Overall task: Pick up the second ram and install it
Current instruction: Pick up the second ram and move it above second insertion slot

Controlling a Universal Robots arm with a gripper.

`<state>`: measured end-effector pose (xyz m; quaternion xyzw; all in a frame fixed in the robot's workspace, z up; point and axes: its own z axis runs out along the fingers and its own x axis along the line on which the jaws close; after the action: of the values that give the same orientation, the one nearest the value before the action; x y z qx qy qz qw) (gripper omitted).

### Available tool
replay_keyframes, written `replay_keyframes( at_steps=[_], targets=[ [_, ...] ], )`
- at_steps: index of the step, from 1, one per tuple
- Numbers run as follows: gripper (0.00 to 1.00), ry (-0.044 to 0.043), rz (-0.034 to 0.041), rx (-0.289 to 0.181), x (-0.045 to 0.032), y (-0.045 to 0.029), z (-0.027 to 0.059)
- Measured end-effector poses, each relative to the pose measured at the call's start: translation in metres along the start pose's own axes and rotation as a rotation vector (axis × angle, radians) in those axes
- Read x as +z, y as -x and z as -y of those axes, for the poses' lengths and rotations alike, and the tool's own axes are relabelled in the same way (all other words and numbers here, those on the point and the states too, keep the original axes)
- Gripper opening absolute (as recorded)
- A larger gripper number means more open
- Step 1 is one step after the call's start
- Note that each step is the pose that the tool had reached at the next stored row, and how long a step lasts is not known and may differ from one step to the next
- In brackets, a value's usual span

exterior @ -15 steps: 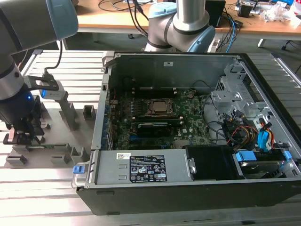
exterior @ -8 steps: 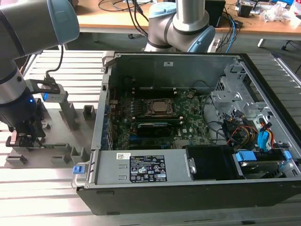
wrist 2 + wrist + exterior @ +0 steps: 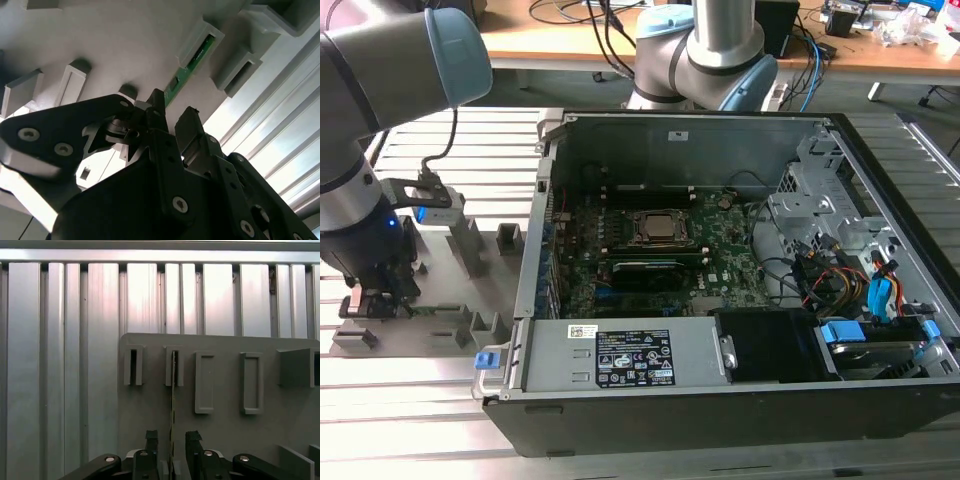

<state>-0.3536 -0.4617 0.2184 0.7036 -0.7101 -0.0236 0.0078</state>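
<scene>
At the exterior view's lower left, the dark two-fingered gripper [image 3: 375, 292] hangs low over a flat grey plastic fixture plate [image 3: 440, 322] lying on the ribbed aluminium table [image 3: 420, 395]. This is well apart from the open black computer case [image 3: 720, 425] and the large green motherboard [image 3: 660, 270] inside it. In both wrist views we see the second ram [image 3: 173, 410], a long, narrow green circuit-board strip. It stands on edge, with its far end seated in one of the plate's slotted grey blocks [image 3: 174, 365]. We judge the slot keeps it upright so that its flat faces are offered for a grasp. The jaws are released and straddle the strip, with a gap on each side in the first wrist view, so the strip is not yet gripped or lifted.
</scene>
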Motion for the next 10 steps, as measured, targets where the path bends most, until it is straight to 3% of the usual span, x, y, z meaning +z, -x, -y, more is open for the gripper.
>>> replay_keyframes(
  at_steps=[6, 10],
  targets=[
    [0.36, 0.0, 0.0001, 0.0, 0.0156, -0.0003, 0.0006],
    [0.36, 0.0, 0.0, 0.0, 0.0162, -0.0004, 0.0008]
  ],
)
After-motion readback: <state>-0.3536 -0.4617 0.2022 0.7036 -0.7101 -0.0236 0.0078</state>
